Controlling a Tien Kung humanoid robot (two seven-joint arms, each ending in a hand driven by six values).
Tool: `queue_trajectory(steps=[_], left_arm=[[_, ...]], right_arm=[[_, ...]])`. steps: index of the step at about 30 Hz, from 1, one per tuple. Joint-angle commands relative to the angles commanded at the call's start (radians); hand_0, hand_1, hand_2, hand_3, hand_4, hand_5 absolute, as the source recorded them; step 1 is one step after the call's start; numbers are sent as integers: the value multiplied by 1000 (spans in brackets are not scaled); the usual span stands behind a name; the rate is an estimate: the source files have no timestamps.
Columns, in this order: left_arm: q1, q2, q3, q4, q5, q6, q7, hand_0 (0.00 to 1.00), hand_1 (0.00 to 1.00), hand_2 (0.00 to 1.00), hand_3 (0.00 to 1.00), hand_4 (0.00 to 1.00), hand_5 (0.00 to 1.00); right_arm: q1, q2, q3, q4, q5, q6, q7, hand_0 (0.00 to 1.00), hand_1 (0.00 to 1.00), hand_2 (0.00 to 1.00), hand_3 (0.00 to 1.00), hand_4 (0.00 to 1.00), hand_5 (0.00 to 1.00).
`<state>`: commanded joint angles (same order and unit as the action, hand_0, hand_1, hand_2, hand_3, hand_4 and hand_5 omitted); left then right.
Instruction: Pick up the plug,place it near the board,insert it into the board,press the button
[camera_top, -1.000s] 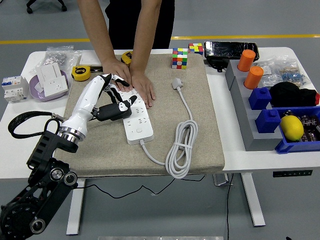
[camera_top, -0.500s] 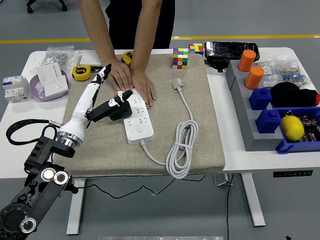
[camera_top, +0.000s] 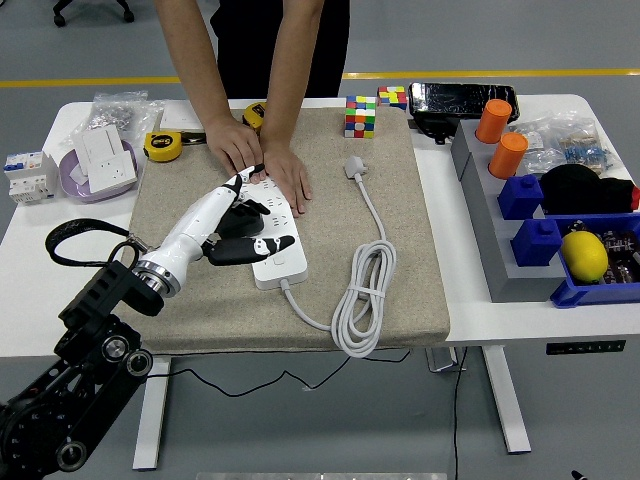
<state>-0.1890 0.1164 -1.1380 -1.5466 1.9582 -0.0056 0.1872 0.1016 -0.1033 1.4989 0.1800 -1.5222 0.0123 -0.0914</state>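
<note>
One robot hand, the left one, hangs over the near half of the white board (a power strip with many holes). Its fingers are spread loosely and hold nothing. One fingertip points up toward the far end of the board, and another lies low across the near end.

The plug is not in the robot hand. It is the black one, in the board right by the robot hand. The board's own white cord runs down the mat in loops and joins the board at its near end.

I think the step now is to go and press the button. To do it well, the robot hand should leave the black plug in the board, move to the button at the board's near end, and push down on it.

A person's two hands press flat on the far end of the board, so it should not slide. No right robot hand shows.
</note>
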Motion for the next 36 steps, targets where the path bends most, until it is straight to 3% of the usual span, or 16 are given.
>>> queue_trajectory(steps=[3,4,9,10,16,26,36], left_arm=[[-16,5,27,11,39,-22,20,234,113,225,899,647,104],[-19,5,31,13,45,-26,24,189,43,167,817,526,55],[-45,9,74,39,73,-70,59,189,43,167,817,526,55],[-49,9,79,43,77,-74,63,168,25,151,795,511,2],[-55,2,100,74,100,-90,78,168,20,147,790,521,2],[-50,-3,99,98,120,-98,86,165,19,148,790,528,2],[-46,-4,98,111,123,-147,119,164,18,148,757,540,2]], right_arm=[[0,-1,-1,0,-1,0,0,839,752,740,773,998,882],[0,-1,-1,0,-1,0,0,839,752,740,773,998,882],[1,-2,-3,0,-3,1,-1,839,752,740,773,998,882],[1,-2,-2,0,-3,1,-1,839,752,740,773,998,881],[-1,-2,-2,0,-8,1,-2,839,752,740,773,998,880],[-4,-2,-5,0,-5,1,-1,839,752,740,772,998,880],[-1,-2,-2,0,-3,1,-1,839,752,740,773,998,880]])
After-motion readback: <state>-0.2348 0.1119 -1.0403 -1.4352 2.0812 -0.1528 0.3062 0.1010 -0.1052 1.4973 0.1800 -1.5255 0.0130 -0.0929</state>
